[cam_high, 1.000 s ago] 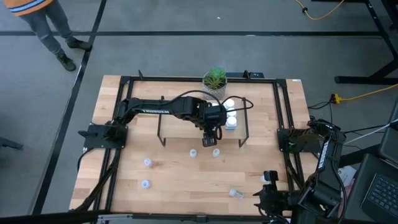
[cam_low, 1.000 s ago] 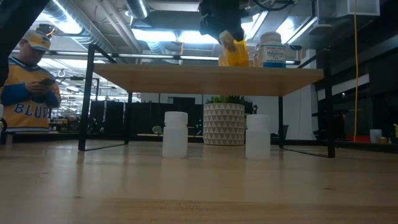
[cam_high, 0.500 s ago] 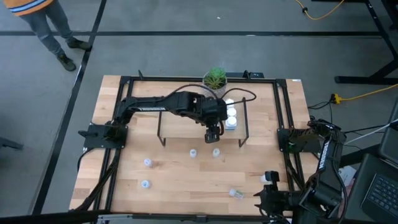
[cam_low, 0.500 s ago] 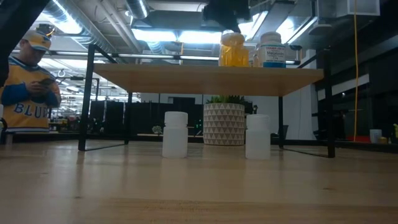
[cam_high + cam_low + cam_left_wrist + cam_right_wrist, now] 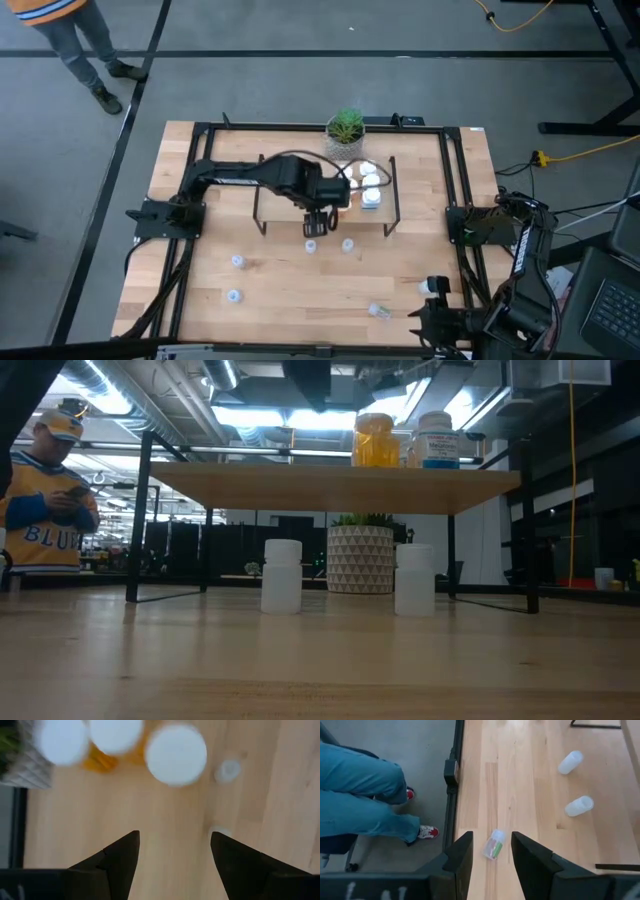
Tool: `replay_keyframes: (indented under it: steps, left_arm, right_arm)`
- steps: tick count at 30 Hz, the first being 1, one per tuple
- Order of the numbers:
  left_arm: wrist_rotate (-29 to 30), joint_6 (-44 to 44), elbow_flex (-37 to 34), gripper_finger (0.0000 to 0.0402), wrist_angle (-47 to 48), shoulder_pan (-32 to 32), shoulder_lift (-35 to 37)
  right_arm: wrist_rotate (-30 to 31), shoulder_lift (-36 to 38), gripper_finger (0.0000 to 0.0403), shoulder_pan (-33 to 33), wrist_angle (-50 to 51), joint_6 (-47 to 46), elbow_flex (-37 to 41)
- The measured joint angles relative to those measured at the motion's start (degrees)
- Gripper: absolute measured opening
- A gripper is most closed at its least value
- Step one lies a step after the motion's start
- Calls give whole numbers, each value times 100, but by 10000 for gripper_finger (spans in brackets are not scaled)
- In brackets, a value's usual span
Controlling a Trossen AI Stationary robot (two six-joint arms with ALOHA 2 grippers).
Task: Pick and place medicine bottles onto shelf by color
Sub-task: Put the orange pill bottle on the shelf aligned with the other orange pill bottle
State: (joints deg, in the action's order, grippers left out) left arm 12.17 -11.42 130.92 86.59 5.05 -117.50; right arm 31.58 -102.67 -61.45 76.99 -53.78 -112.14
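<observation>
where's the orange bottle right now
The orange bottle stands on the shelf toward its right end in the low view, beside a white bottle with a blue label.

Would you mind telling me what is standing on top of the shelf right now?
On the shelf, near one end, stand an orange bottle and a white, blue-labelled bottle. More white caps cluster there; the overhead view leaves their bodies hidden.

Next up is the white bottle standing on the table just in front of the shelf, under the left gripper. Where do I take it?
Probably grip the white bottle across its round body just below the cap, descending from straight above. It stands upright and apart from its neighbour, so the open left gripper should straddle it.
</observation>
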Motion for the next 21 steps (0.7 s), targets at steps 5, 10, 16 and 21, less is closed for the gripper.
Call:
replay_keyframes:
  steps: [5, 10, 16, 21]
  left_arm:
    - [-21, 39, -551, 238, -286, 57, -8]
    - [29, 148, -1057, 238, -1077, 16, -19]
    - [24, 302, -1109, 238, -1519, -77, -12]
    - [24, 299, -1109, 238, -1576, -186, -12]
  right_arm:
    - [32, 0, 136, 0, 0, 4, 0]
    - [41, 0, 136, 0, 0, 2, 0]
    - [45, 0, 136, 2, -2, 2, 0]
    - [45, 0, 136, 2, -4, 2, 0]
